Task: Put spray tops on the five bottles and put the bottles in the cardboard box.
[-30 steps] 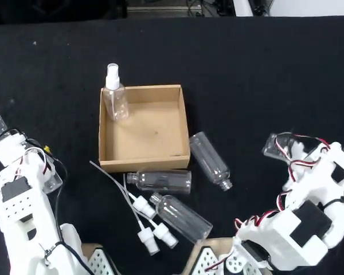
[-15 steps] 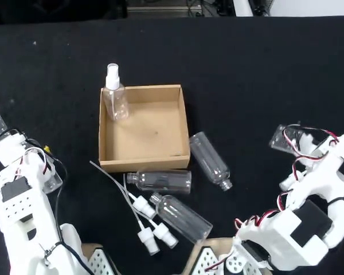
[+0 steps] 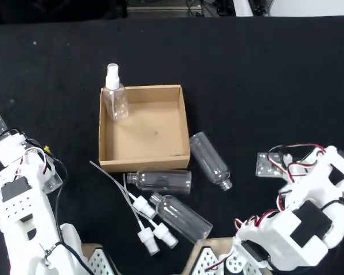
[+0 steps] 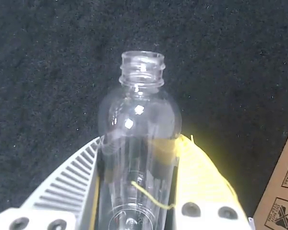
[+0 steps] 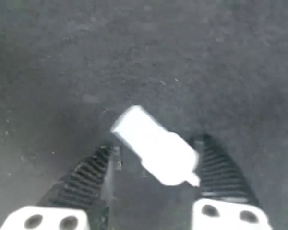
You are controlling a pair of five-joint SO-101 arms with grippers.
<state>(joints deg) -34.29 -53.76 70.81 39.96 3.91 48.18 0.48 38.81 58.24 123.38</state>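
Note:
A cardboard box [image 3: 143, 127] lies open at mid-table, with one topped bottle [image 3: 114, 97] upright in its back left corner. Two topless bottles [image 3: 210, 152] [image 3: 160, 180] [image 3: 180, 217] lie in front of the box and one at its right side. Beside them lie three spray tops [image 3: 143, 205] [image 3: 149, 240] [image 3: 164, 234] with long tubes. My left gripper [image 4: 139, 158] [image 3: 46, 175] is shut on a clear topless bottle [image 4: 137, 129] at the table's left front. My right gripper [image 5: 153, 143] [image 3: 271, 164], at the right front, is part open over a white spray top [image 5: 156, 151] lying crosswise between its fingers.
Black cloth [image 3: 264, 74] covers the whole table. The back half and the far right are open. Both arm bases [image 3: 23, 229] [image 3: 298, 229] stand along the front edge, and the lying bottles and tops crowd the space between them.
My right gripper swung first slightly back, then forward and left toward the lying bottles. The left arm and its bottle stayed still.

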